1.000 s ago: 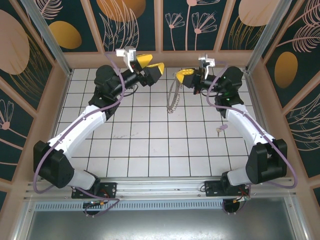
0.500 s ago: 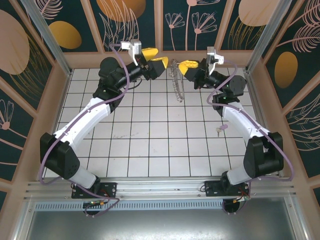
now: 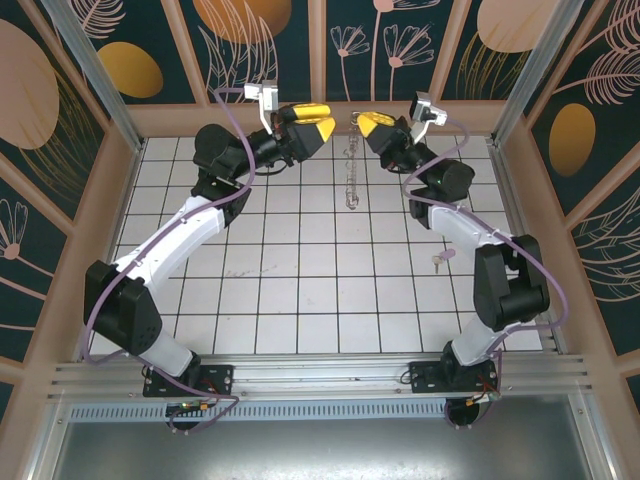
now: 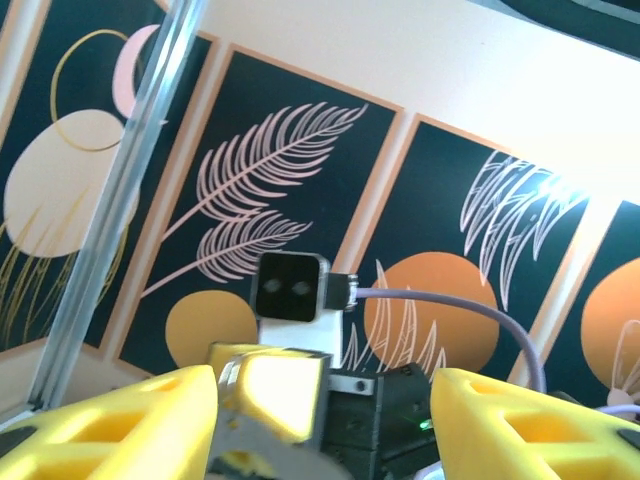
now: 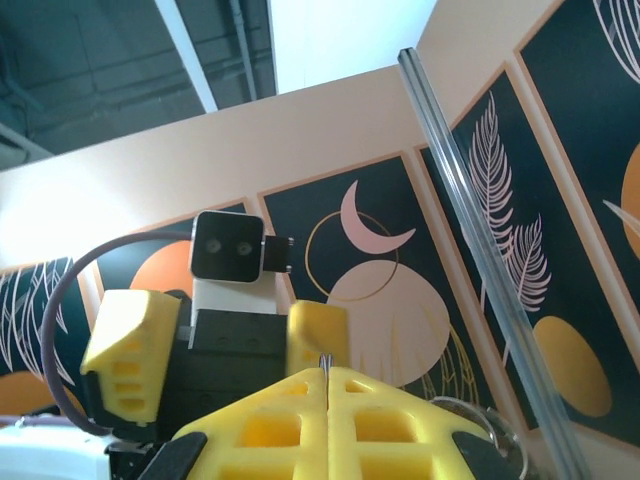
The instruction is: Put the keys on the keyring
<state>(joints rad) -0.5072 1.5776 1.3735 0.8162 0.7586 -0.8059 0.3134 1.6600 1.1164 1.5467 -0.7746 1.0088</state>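
Dark wall panels painted with pale leaves and orange discs close in a white-tiled desk. Both arms reach to its far edge, and their yellow tools face each other there, near one another.

The right tool has its fingers pressed together, and a thin sliver of metal shows in the seam between them. It is pinching the keyring, which hangs down from it over the far tiles. From above the keyring is turned almost edge-on, with its small wire rings dangling along it. I cannot tell whether its lower end touches the desk.

The left tool sits just beside the top of the hoop. Its fingers are spread apart with nothing between them, and the right tool sits straight across from the gap.

One small key lies flat on the tiles close by the right arm's forearm, well apart from the hoop.
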